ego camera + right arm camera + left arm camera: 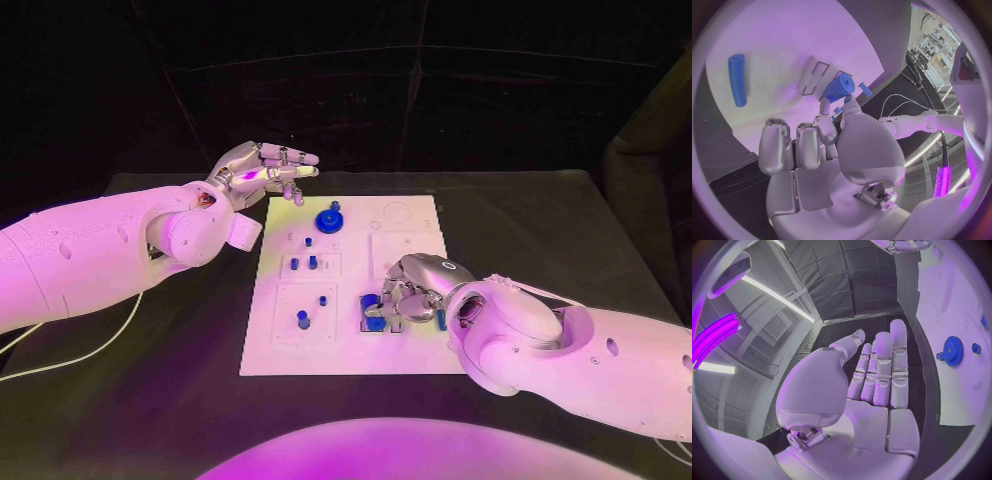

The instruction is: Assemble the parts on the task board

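Note:
The white task board [346,345] lies in the middle of the black table. A blue gear [329,220] [952,351] stands near its far edge, and several small blue pegs [303,263] stand in its left half. My left hand [267,166] [873,375] hovers off the board's far left corner with its fingers apart and an empty palm. My right hand [410,290] [826,150] rests low over the near right part of the board. Its thumb and a fingertip pinch a blue block [839,89] [375,320]; the other fingers are curled in.
A blue cylinder [737,80] lies flat on the board beside my right hand. A small blue pin [865,90] stands just past the block. Bare black table [577,230] surrounds the board. A white cable [72,350] runs under my left arm.

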Motion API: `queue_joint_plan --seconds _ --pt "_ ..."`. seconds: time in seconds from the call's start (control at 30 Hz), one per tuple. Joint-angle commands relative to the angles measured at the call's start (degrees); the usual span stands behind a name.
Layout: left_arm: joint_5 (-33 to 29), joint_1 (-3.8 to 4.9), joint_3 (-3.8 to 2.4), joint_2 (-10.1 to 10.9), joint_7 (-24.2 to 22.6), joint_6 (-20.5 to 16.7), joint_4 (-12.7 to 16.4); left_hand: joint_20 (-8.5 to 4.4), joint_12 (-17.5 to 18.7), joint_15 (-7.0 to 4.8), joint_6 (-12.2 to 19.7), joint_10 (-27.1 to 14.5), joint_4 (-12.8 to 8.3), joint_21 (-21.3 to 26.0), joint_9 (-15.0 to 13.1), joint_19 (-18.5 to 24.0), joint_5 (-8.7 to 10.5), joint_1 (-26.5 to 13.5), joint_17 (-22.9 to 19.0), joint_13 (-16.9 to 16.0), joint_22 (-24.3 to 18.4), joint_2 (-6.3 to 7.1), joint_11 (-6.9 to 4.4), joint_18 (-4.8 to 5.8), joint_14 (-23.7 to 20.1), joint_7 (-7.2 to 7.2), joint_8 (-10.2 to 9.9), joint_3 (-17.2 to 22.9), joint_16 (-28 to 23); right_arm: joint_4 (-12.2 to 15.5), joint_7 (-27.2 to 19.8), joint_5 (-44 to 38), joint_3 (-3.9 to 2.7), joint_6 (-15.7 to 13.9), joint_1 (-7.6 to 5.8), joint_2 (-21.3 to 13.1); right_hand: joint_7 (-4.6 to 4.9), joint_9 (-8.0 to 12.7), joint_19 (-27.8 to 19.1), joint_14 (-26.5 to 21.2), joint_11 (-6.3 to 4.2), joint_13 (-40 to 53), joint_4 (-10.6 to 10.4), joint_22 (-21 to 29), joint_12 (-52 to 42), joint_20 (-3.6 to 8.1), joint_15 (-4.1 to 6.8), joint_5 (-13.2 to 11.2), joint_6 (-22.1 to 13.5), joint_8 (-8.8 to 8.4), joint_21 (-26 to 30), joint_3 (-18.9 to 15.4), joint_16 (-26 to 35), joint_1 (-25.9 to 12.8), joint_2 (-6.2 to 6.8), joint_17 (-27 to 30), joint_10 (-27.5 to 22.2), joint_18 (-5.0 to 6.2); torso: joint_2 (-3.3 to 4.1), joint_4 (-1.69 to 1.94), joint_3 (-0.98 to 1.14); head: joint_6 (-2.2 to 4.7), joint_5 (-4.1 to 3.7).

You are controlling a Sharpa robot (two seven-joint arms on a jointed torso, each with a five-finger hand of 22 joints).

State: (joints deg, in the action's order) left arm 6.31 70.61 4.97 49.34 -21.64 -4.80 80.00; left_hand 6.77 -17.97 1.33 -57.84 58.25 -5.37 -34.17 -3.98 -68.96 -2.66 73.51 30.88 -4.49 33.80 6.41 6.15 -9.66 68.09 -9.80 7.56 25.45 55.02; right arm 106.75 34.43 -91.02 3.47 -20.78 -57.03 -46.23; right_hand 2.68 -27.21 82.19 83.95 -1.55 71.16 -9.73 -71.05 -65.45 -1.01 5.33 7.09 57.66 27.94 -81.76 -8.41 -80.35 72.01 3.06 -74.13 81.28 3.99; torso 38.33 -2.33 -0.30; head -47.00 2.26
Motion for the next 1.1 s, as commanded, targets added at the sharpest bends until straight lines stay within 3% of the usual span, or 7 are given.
queue_joint_plan --seconds 0.03,0.27,0.6,0.83,0.9,1.1 --pt "-0.12 0.09 -0.03 0.04 -0.21 0.70 0.03 0.04 -0.38 -0.08 0.08 -0.46 -0.10 0.25 0.07 0.46 -0.30 0.11 -0.04 0.05 -0.05 -0.65 0.09 -0.77 -0.43 -0.17 0.25 -0.21 -0.14 0.57 -5.03 0.67 0.07 -2.12 0.03 -0.49 -0.22 -0.15 0.30 3.31 -0.18 0.35 -0.13 -0.42 -0.63 0.06 0.05 -0.54 0.07 0.28 -0.07 -0.69 -0.19 -0.96 -0.29 -0.45 0.33 -0.37 -0.01 0.00 0.01 0.03 0.01" --pt "-0.12 0.09 -0.03 0.10 -0.20 0.69 0.01 0.04 -0.38 -0.08 0.08 -0.46 -0.10 0.25 0.07 0.46 -0.30 0.11 -0.04 0.05 -0.05 -0.65 0.09 -0.77 -0.43 -0.17 0.25 -0.21 -0.14 1.57 -11.15 3.33 0.07 -3.38 0.03 -2.09 -0.27 -0.22 0.38 3.37 -0.23 0.58 -0.04 -0.56 -0.90 0.07 0.08 -0.52 0.12 0.33 -0.14 -0.74 -0.38 -0.84 -0.53 -0.74 0.47 -0.40 0.01 0.00 0.02 -0.04 0.08" --pt "-0.12 0.08 -0.02 0.10 -0.17 0.70 -0.03 0.04 -0.38 -0.08 0.08 -0.46 -0.10 0.25 0.07 0.46 -0.30 0.11 -0.04 0.05 -0.05 -0.65 0.09 -0.77 -0.43 -0.17 0.25 -0.21 -0.14 1.96 -12.14 4.31 0.07 0.62 0.03 -3.91 -0.32 -0.34 0.40 3.39 -0.28 0.52 0.42 -0.60 -0.74 0.12 0.12 -0.44 0.12 0.33 -0.16 -0.76 -0.40 -0.25 -0.95 -0.77 0.44 -0.40 -0.05 -0.06 -0.03 -0.16 0.06" --pt "-0.12 0.08 -0.02 0.09 -0.13 0.71 0.01 0.04 -0.38 -0.08 0.08 -0.46 -0.10 0.25 0.07 0.46 -0.30 0.11 -0.04 0.05 -0.05 -0.65 0.09 -0.77 -0.43 -0.17 0.25 -0.21 -0.14 0.94 -9.79 2.94 0.07 3.19 0.02 -3.45 -0.47 -0.57 0.46 3.39 -0.42 0.55 2.08 -0.81 -0.53 0.22 0.24 -0.89 0.17 0.30 -0.23 -0.12 -0.46 2.08 -2.96 -0.91 0.41 -0.43 0.02 0.13 -0.03 -0.14 -0.01" --pt "-0.12 0.08 -0.02 0.12 -0.12 0.68 0.02 0.04 -0.38 -0.08 0.08 -0.46 -0.10 0.25 0.07 0.46 -0.30 0.11 -0.04 0.05 -0.05 -0.65 0.09 -0.77 -0.43 -0.17 0.25 -0.21 -0.14 0.60 -9.33 2.41 0.07 3.68 0.02 -3.02 -0.50 -0.64 0.48 3.38 -0.47 0.57 2.85 -0.91 -0.45 0.27 0.29 -2.74 0.23 0.26 -0.25 0.23 -0.46 3.02 -3.60 -0.94 0.41 -0.45 0.00 0.09 -0.05 -0.23 0.03" --pt "-0.12 0.08 -0.02 0.12 0.04 0.67 0.05 0.04 -0.46 -0.07 0.11 -0.54 -0.12 0.33 0.08 0.51 -0.30 0.20 -0.14 0.07 -0.10 -0.78 0.11 -0.78 -0.53 -0.20 0.26 -0.23 -0.13 -0.20 -9.15 1.74 0.07 3.59 0.02 -2.01 -0.74 -0.76 0.65 3.43 -0.65 0.83 3.81 -1.36 -0.64 0.35 0.40 -3.44 0.65 0.32 -0.44 0.91 -0.64 4.12 -4.86 -1.28 0.57 -0.53 0.00 0.03 -0.04 -0.38 0.22"
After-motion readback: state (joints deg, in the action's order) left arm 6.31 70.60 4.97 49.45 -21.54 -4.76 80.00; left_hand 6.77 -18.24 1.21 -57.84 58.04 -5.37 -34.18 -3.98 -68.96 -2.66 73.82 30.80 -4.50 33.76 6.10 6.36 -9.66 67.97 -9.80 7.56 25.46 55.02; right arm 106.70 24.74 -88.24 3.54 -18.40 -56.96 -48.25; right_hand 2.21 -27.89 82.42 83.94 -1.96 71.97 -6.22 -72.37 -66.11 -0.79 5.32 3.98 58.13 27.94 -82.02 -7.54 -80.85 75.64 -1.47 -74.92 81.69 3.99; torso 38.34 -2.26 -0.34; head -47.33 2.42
